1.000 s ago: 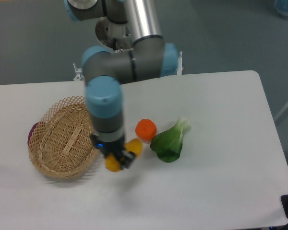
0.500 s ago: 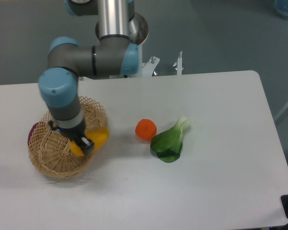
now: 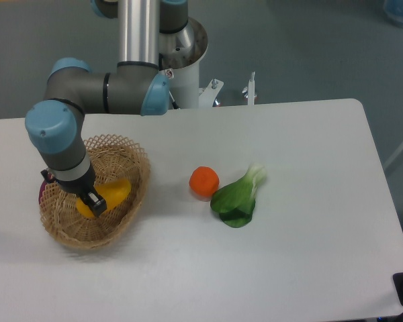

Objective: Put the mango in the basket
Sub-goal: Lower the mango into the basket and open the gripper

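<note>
a smooth yellow-orange oval mango is held by the gripper over a light tan woven wicker basket. a round orange fruit sits beside a green leafy vegetable.

Lab: pedestal-mounted arm, white table

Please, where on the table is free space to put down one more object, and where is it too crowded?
Free patches: the wide right part of the table, right of the green leafy vegetable; the front strip below the basket and the orange fruit; and the gap between basket and orange fruit. Crowded: the basket itself, where the gripper holds the mango.
</note>
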{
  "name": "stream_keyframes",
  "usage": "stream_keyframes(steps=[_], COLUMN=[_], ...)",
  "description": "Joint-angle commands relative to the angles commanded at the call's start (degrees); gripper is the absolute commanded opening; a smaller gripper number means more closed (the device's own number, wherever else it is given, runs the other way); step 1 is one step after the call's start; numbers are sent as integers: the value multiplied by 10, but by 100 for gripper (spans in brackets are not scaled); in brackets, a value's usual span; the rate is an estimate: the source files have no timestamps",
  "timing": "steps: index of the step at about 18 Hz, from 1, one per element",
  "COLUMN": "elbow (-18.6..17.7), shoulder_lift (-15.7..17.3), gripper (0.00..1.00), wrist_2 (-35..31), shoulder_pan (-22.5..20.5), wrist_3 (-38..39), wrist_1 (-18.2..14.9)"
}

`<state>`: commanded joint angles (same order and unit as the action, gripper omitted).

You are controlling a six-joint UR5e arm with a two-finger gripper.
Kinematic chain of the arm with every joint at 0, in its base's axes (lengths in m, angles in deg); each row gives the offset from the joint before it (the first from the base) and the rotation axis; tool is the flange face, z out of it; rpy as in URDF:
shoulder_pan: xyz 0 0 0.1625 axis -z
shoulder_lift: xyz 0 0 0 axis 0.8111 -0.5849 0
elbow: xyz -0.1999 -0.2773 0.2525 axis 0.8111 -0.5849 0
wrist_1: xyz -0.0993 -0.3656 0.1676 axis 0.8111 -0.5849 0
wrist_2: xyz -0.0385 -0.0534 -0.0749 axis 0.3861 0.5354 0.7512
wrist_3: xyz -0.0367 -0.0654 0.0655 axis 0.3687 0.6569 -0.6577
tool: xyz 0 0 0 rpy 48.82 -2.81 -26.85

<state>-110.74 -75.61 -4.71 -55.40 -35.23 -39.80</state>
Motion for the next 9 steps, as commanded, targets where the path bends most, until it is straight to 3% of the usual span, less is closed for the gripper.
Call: stream_keyframes(steps=[2,5,6,9], elbow=[0,0,0,0], shoulder_lift=[1,2,2,8], gripper=[65,95,100,100], wrist_2=[0,-1,-3,-9], shoulder_pan=[0,0,0,0], wrist_3=[4,5,4,5], wrist_1=[2,6,6,7])
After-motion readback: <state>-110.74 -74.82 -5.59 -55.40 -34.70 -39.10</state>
